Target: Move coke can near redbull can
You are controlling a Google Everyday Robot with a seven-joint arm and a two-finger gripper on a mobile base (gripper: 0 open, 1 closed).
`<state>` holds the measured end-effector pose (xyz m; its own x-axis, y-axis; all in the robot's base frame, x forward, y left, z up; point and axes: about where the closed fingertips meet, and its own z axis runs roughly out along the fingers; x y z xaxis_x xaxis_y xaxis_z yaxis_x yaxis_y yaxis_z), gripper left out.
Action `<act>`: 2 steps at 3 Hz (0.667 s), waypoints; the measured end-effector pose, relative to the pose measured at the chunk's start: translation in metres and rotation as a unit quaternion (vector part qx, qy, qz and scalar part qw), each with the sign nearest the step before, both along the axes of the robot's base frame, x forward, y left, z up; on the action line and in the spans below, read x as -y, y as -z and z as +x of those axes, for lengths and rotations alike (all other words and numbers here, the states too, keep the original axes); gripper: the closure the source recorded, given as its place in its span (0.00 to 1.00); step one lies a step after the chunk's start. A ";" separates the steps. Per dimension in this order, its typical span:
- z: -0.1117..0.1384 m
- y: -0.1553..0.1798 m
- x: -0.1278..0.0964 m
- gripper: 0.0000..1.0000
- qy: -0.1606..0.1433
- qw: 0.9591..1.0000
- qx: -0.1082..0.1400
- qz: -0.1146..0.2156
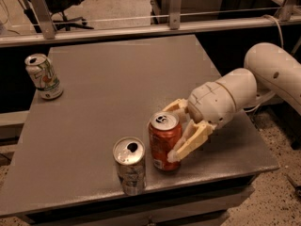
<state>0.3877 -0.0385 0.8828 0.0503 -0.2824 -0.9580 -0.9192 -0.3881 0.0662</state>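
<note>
The coke can (163,142), red-orange with a silver top, stands upright on the grey table (113,93) near its front edge. The redbull can (130,166), silvery-grey with an open top, stands just to its left and slightly nearer, a small gap apart. My gripper (170,132) reaches in from the right. Its cream fingers (192,142) sit on either side of the coke can, one behind it and one against its right front, opening.
A white can with green and red markings (43,76) stands at the table's far left edge. A metal rail (141,29) runs behind the table. My white arm (268,74) hangs over the table's right edge.
</note>
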 end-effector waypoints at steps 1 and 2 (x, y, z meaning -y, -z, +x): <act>-0.002 0.005 0.001 0.00 -0.005 1.000 -0.004 0.001; -0.003 0.006 0.001 0.00 -0.007 1.000 -0.004 0.001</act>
